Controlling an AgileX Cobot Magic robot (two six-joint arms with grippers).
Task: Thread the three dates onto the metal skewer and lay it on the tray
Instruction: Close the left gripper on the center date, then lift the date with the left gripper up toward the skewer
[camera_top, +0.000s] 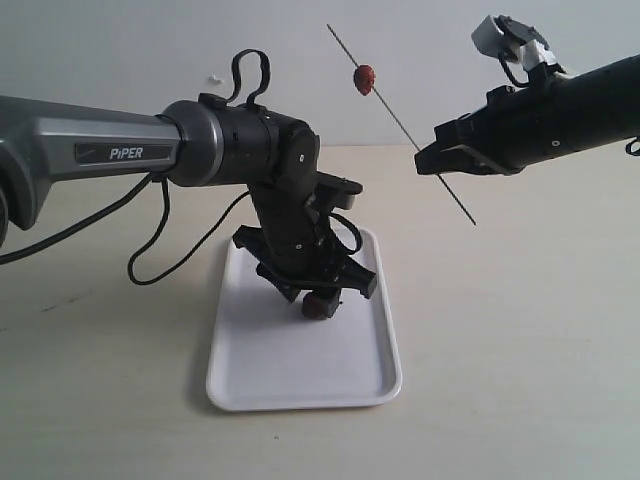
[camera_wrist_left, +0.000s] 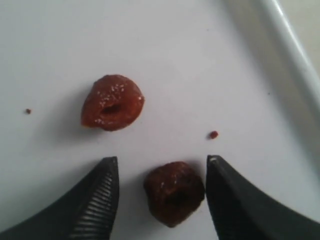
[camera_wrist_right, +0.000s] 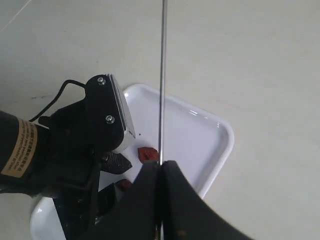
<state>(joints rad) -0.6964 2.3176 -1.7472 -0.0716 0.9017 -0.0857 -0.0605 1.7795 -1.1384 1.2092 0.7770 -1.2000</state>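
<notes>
Pinching the metal skewer (camera_wrist_right: 161, 75) between closed tips, the right gripper (camera_wrist_right: 160, 167) holds the thin grey rod tilted in the air, with a threaded date (camera_top: 365, 78), wrinkled and dark red, near its upper end. The left gripper (camera_wrist_left: 162, 161), its ribbed black fingers spread apart, straddles a second date (camera_wrist_left: 174, 192) lying on the glossy white tray (camera_top: 300, 385). A third date (camera_wrist_left: 112, 102) lies nearby. White PiPER lettering (camera_top: 128, 154) marks the left arm.
</notes>
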